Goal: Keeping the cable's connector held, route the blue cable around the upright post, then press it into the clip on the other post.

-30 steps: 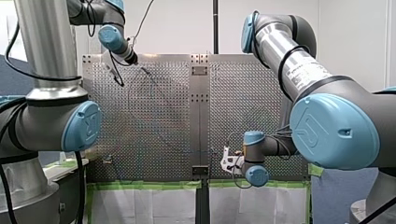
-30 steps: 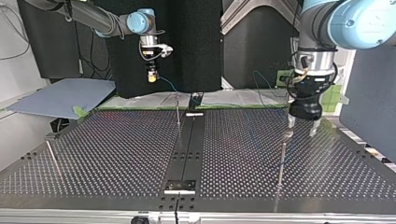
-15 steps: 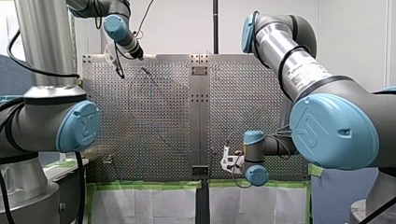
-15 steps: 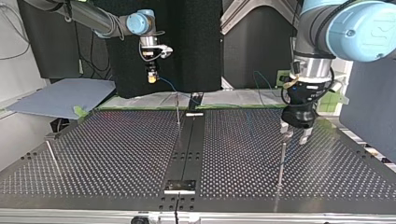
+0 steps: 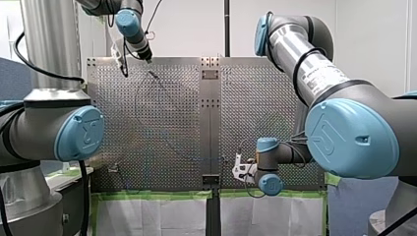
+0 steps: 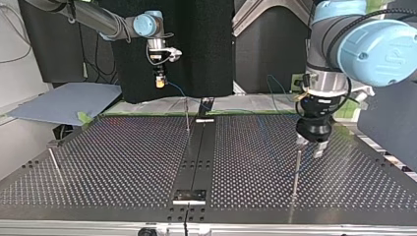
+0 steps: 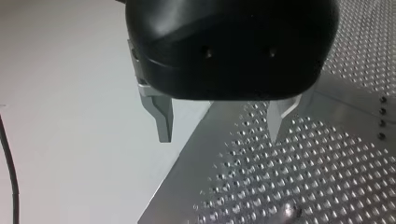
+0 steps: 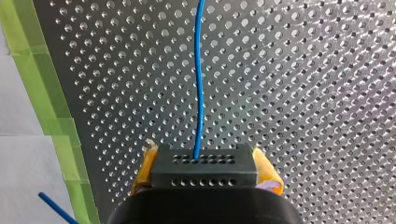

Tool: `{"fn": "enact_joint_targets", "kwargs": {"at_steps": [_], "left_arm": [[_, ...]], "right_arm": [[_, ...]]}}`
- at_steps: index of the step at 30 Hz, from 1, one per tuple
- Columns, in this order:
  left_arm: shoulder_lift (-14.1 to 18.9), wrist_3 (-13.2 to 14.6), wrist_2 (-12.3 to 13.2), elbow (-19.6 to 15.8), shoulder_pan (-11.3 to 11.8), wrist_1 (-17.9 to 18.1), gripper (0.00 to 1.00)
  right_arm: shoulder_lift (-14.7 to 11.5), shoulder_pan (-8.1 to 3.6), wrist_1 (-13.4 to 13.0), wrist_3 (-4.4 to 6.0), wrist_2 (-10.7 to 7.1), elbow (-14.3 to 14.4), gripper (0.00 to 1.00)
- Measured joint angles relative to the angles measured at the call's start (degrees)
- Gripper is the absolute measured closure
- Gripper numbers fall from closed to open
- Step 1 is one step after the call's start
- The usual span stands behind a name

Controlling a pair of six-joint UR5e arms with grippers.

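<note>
In the right wrist view my right gripper (image 8: 205,177) is shut on a black connector block (image 8: 203,165), gripped between its yellow pads. The blue cable (image 8: 200,79) runs from the block straight ahead over the perforated plate. In the top view this gripper (image 6: 159,82) hangs above the table's far edge, and the cable (image 6: 176,90) trails off toward the middle. My left gripper (image 7: 219,123) stands open, with nothing between its metal fingers (image 7: 163,119). In the top view it (image 6: 310,146) hovers just above the top of a thin upright post (image 6: 296,169) at the right.
A second thin post (image 6: 187,115) stands near the table's far middle and a third leaning post (image 6: 55,164) at the top view's left. A dark rail (image 6: 196,157) runs down the middle of the table. Green tape (image 8: 51,107) lines the plate's edge by the right gripper.
In the top view my left gripper has moved left and down to the right-hand post's top, turning as it went. My right gripper and the connector have stayed put.
</note>
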Motion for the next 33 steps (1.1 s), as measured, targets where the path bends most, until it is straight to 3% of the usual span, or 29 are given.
{"fn": "enact_joint_targets", "kwargs": {"at_steps": [8,22,33], "left_arm": [[-0.44,4.04,-3.15,0.3,-0.09,-3.79,0.0],[-0.45,10.8,-6.45,0.32,-0.95,-4.73,0.0],[-0.45,11.71,-6.62,0.32,-1.45,-4.77,0.0]], "right_arm": [[0.0,0.02,0.08,0.0,-0.39,-0.02,1.0],[0.0,0.12,0.15,0.0,-0.45,-0.02,1.0],[0.0,0.15,0.15,0.0,-0.46,-0.04,1.0]]}}
